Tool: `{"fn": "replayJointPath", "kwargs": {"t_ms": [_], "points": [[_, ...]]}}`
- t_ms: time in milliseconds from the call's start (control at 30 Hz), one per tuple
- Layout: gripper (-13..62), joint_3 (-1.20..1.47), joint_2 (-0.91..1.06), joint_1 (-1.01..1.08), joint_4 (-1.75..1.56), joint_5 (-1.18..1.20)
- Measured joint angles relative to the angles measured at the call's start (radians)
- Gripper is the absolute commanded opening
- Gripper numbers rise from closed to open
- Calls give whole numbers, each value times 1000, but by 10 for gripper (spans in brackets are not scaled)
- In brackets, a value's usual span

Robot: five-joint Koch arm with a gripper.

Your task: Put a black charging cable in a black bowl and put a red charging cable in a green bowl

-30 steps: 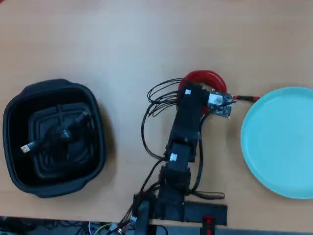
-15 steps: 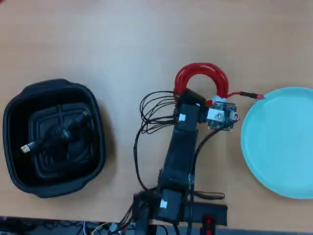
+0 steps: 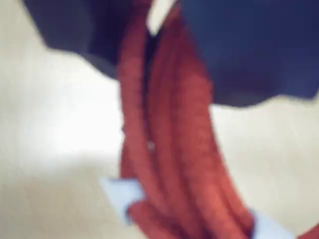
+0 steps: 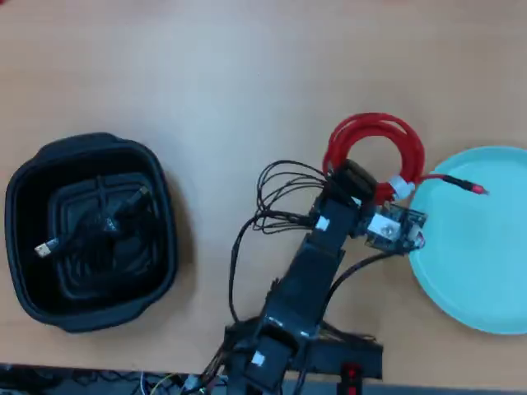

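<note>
The red charging cable hangs as a coil from my gripper, which is shut on its lower part, just left of the green bowl. One dark plug end of it reaches over the bowl's rim. In the wrist view the red charging cable fills the middle, pinched between the dark jaws at the top, with white tie pieces low down. The black charging cable lies coiled inside the black bowl at the left.
My arm's own black wires loop out to the left of the wrist. The arm's base sits at the table's near edge. Bare wooden tabletop stretches across the far side.
My gripper has swung to the right toward the green bowl, carrying the red coil. The cable's plug end now lies over the bowl's rim.
</note>
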Motion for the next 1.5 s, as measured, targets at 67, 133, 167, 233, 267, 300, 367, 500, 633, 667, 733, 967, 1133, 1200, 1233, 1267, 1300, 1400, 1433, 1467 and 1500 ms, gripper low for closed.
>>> {"fn": "replayJointPath", "kwargs": {"t_ms": [67, 133, 167, 233, 267, 300, 367, 500, 633, 667, 733, 967, 1133, 1200, 1233, 1267, 1300, 1400, 1433, 1467, 1500], "points": [[-54, -2, 5, 34, 0, -26], [-54, -2, 5, 77, 0, -46], [-55, 0, 5, 103, 0, -54], [-55, 0, 5, 163, 0, -55], [-56, 0, 6, 193, 0, -55], [-58, 0, 6, 224, 0, -55], [-62, 0, 6, 273, -2, -55], [-62, 0, 6, 324, -46, -55], [-62, 0, 6, 364, -77, -55], [-62, 0, 6, 380, -77, -55], [-62, 0, 6, 425, -80, -55], [-62, 0, 5, 580, -160, -55], [-62, -2, -169, 620, -204, -55], [-62, 0, -273, 626, -209, -55], [-62, -2, -321, 632, -209, -55], [-62, -3, -365, 640, -212, -55], [-62, -2, -408, 647, -219, -55], [-62, -3, -499, 663, -250, -57], [-62, -5, -517, 669, -258, -57], [-62, -5, -529, 676, -267, -58], [-62, -5, -541, 683, -272, -58]]}}
